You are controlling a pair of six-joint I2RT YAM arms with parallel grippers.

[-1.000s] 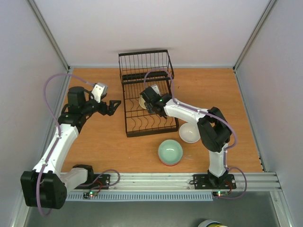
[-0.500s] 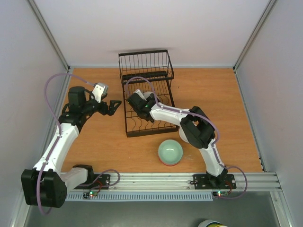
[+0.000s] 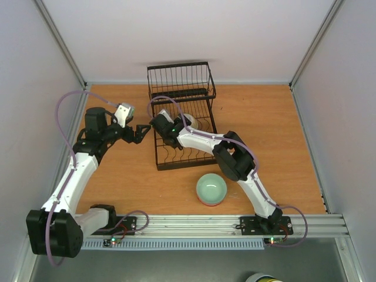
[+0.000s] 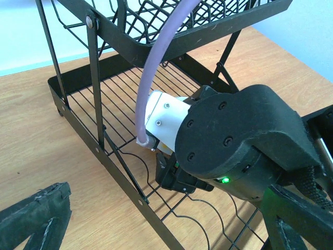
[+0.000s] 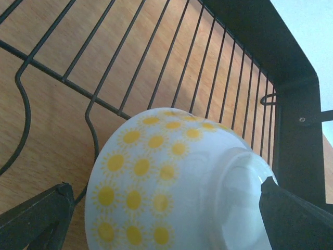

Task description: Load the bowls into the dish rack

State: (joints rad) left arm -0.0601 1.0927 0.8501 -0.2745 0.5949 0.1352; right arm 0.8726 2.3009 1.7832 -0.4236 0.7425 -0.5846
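**Desk:** What does the shot show?

**Photographer:** The right claw (image 5: 166,185) is deep in the dish rack (image 3: 179,79), jaws spread wide and gripping nothing. A sun-patterned bowl (image 5: 171,192) lies directly ahead of it, between the 2 fingers (image 5: 36,219). It rests tilted on the wires, foot ring turned back toward the claw, with 1 finger just beside that foot.

**Desk:** Loaded, then?

**Photographer:** It looks so to me, though I cannot tell whether that finger touches the foot. The bowl sits in the claw's mouth, so I judge the next move should be a straight pull back. A sideways swing could knock it.

**Desk:** What remains?

**Photographer:** 1 pale green bowl (image 3: 211,189) sits on the table (image 3: 117,176), well behind the right claw and down past that arm's elbow. The left claw (image 3: 140,130) is also wide open and empty. It hangs just outside the rack's rim, close across from the right claw and well apart from the green bowl. The right arm is the nearer.
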